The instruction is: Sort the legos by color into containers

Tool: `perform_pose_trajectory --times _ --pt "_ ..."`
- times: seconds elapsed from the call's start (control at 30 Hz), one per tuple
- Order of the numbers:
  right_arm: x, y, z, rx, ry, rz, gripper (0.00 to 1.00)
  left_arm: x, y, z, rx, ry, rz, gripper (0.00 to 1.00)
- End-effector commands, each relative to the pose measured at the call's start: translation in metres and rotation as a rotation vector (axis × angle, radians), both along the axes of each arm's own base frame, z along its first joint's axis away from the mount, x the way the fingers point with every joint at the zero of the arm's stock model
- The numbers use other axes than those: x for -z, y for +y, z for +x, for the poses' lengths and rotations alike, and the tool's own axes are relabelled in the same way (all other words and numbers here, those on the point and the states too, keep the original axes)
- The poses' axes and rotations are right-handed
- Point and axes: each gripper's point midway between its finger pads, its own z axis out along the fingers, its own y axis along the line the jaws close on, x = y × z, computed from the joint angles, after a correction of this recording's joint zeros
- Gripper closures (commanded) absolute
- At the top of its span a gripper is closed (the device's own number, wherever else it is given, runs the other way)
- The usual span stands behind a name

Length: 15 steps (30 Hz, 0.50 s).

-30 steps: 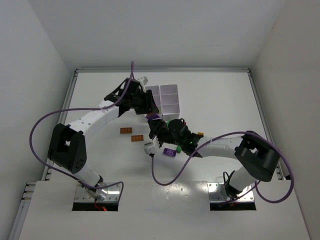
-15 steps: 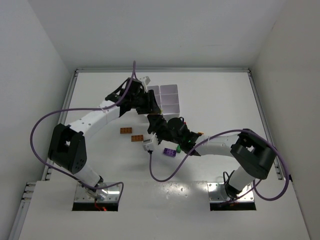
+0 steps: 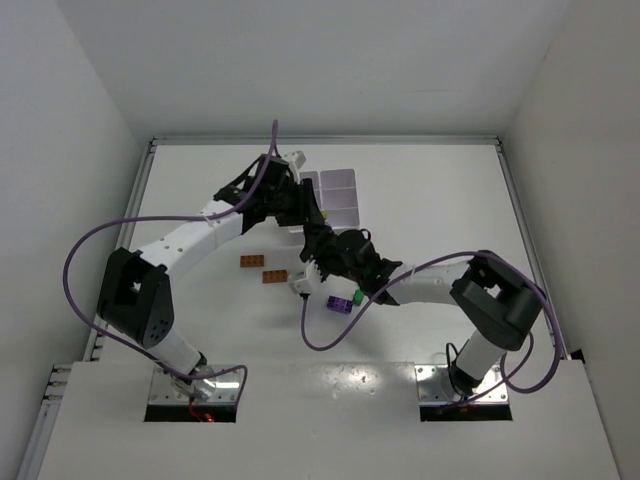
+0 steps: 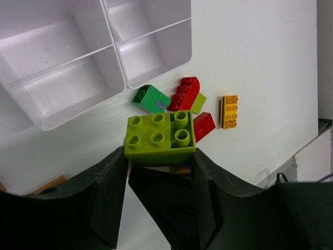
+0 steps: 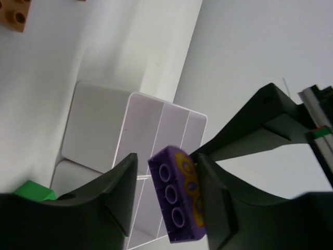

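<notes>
Two bricks near the containers (image 4: 118, 62): your left gripper (image 4: 160, 154) clamps a lime brick (image 4: 158, 136); your right gripper (image 5: 166, 160) stands slightly parted around a purple brick (image 5: 177, 203).

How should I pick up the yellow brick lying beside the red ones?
Come straight down from above and pinch the yellow brick across its two short ends. It lies flat with its studs up and both ends are free, while one long side sits close to a red brick.
</notes>
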Motion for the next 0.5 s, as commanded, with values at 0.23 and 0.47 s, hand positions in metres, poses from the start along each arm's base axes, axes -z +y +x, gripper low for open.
perform_pose_trajectory --times 0.23,0.47 --pt "-0.022 -0.006 0.031 0.054 -0.082 0.019 1.00 -0.029 -0.012 0.000 0.031 -0.073 -0.006 1.00" --pt "-0.039 -0.007 0.004 -0.013 -0.029 0.087 1.00 -0.028 -0.007 0.002 0.007 -0.081 0.012 1.00"
